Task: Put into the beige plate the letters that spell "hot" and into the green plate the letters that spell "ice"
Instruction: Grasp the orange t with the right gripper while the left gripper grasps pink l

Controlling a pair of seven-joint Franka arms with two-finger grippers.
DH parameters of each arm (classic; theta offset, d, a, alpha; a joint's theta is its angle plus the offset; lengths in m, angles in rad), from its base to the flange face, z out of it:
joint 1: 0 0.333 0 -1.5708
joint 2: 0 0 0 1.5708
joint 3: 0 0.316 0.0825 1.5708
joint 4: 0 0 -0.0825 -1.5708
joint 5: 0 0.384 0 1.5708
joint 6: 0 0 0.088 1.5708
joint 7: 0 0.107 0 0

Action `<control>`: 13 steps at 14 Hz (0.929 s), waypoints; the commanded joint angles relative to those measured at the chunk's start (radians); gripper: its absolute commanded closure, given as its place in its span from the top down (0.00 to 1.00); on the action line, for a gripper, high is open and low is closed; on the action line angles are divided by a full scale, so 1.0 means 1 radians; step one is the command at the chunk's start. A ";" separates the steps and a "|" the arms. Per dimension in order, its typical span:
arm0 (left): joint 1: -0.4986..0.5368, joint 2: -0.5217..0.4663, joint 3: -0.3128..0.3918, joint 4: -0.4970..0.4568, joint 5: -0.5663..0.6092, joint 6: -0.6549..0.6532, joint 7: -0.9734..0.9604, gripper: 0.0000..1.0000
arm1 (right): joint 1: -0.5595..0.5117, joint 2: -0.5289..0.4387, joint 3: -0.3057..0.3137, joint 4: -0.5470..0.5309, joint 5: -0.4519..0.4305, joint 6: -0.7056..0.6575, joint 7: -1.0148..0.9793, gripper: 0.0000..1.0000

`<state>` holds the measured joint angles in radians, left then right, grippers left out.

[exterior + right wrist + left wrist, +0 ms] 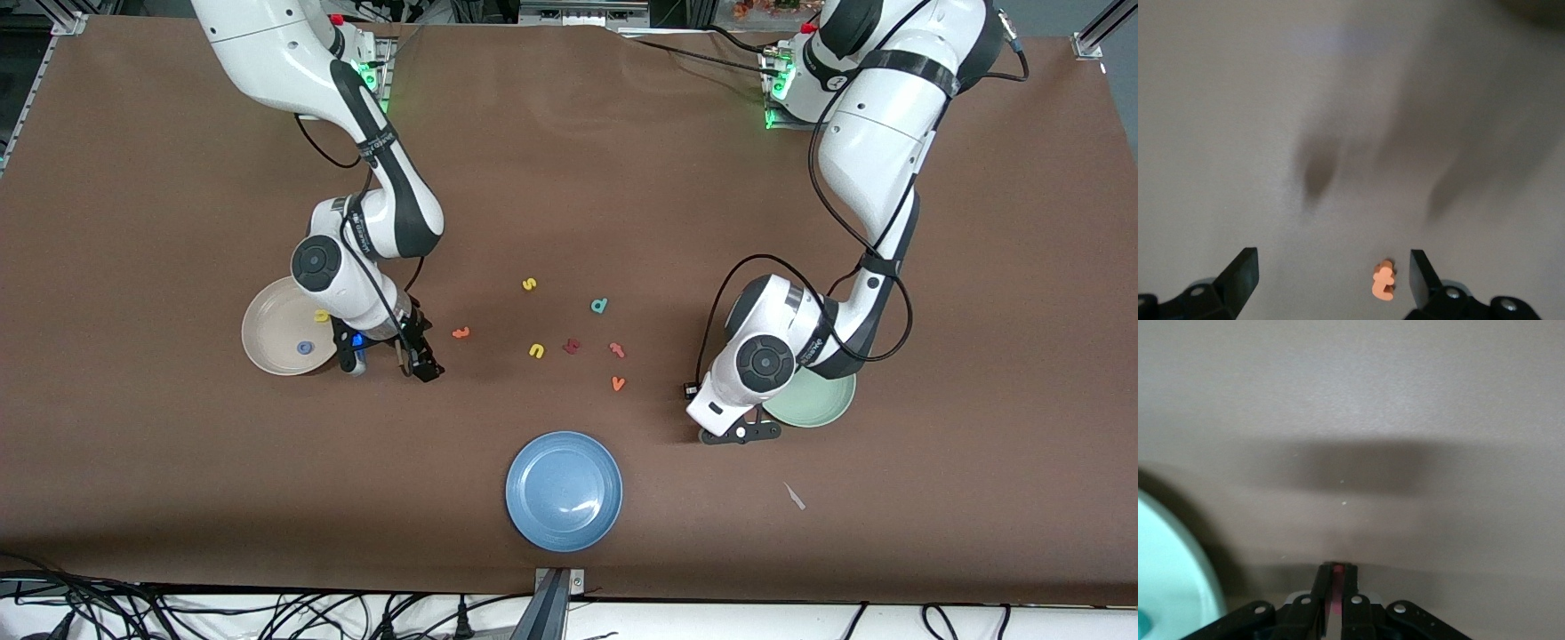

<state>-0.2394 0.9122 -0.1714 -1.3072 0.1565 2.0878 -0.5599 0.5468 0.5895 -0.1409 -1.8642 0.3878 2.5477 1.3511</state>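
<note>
Left gripper (1335, 587) sits just beside the green plate (822, 404), fingers pinching the dark red i (1337, 571); right gripper (1331, 277) hangs spread over the orange t (1383, 280), near the beige plate (267, 342) holding yellow h (321, 316) and blue o (305, 347).

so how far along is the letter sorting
Done: the yellow h and blue o lie in the beige plate. A teal piece, probably the c, shows in the green plate.
In hand: the left gripper, beside that plate, is shut on a small red letter, likely the i.
Left: the orange t lies on the table by the open right gripper; no e is visible.
</note>
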 commanded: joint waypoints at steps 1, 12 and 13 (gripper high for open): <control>0.005 -0.071 -0.005 0.005 0.008 -0.109 0.008 0.00 | 0.044 0.050 -0.008 0.036 0.008 -0.009 0.095 1.00; 0.161 -0.087 -0.002 -0.015 0.020 -0.224 0.357 0.00 | 0.064 0.108 -0.009 0.111 -0.027 -0.149 0.148 0.93; 0.161 -0.078 -0.002 -0.017 0.020 -0.203 0.357 0.00 | 0.073 0.116 -0.011 0.112 -0.027 -0.145 0.148 0.90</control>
<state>-0.0756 0.8218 -0.1684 -1.3185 0.1565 1.8540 -0.2259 0.6021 0.6794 -0.1439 -1.7802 0.3783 2.4087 1.4825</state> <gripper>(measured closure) 0.930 0.066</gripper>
